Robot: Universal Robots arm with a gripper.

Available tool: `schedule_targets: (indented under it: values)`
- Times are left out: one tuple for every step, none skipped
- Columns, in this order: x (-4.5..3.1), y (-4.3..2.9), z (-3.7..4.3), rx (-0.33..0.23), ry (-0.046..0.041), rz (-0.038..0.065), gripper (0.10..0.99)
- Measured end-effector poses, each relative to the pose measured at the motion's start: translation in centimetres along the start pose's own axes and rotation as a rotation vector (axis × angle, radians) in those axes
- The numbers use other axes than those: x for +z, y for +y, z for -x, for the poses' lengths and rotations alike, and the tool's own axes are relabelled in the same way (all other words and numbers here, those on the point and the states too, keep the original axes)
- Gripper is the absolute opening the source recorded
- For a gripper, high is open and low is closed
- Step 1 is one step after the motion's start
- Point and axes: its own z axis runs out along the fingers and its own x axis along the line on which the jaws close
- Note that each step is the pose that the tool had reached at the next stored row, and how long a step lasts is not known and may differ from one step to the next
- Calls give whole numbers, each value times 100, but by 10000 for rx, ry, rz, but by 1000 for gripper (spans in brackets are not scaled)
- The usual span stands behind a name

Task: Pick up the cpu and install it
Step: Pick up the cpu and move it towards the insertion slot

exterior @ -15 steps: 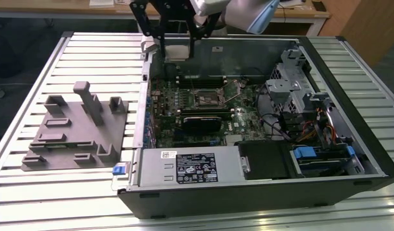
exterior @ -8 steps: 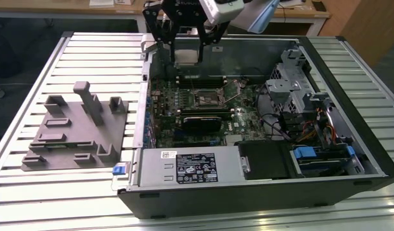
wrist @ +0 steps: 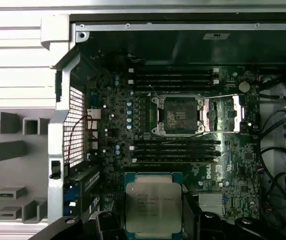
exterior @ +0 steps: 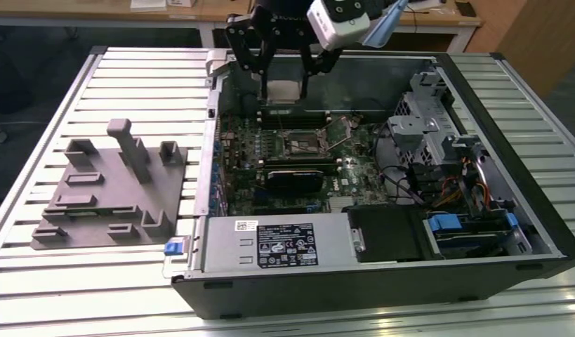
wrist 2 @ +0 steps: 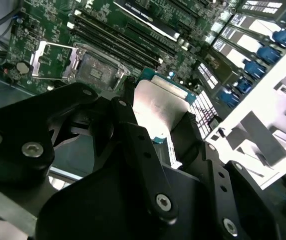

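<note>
The cpu (exterior: pixel 285 91), a small flat square chip with a pale silver top, hangs in the air over the back part of the open computer case (exterior: pixel 512 91). My gripper (exterior: pixel 285 96) is shut on it, one black finger on each side. In the first wrist view the cpu (wrist: pixel 153 206) shows face up with its green rim, held by the gripper (wrist: pixel 153 222). The square metal-framed socket (wrist: pixel 179 115) lies open on the motherboard with its load plate (wrist: pixel 225 114) swung aside. The second wrist view shows the cpu (wrist 2: pixel 157 107) between the black fingers (wrist 2: pixel 133 135), with the socket (wrist 2: pixel 95 70) beyond it.
A grey moulded tray (exterior: pixel 109 189) with upright blocks lies on the slatted table at the exterior view's left of the case. Inside the case are memory slots (exterior: pixel 292 116), a power supply (exterior: pixel 278 242), drive cages (exterior: pixel 427 119) and cables (exterior: pixel 455 189).
</note>
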Motion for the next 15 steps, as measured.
schedule_targets:
  values:
    - [17,0,16,1,2,0,541]
    - [36,-1,33,1,3,1,541]
    - [55,-2,50,1,5,1,541]
    - [73,-2,63,1,6,1,541]
    - [90,-2,76,1,8,1,541]
    - [109,-3,87,1,9,3,541]
    - [127,-3,98,1,11,3,541]
    - [144,-3,107,1,14,1,541]
    - [162,-3,116,1,15,2,541]
    - [180,-4,124,2,17,1,541]
    - [199,-3,130,1,20,1,541]
    - [215,-1,133,2,23,-1,541]
    - [233,5,135,3,26,-1,541]
    - [251,13,137,3,26,0,541]
    - [270,22,141,2,27,2,541]
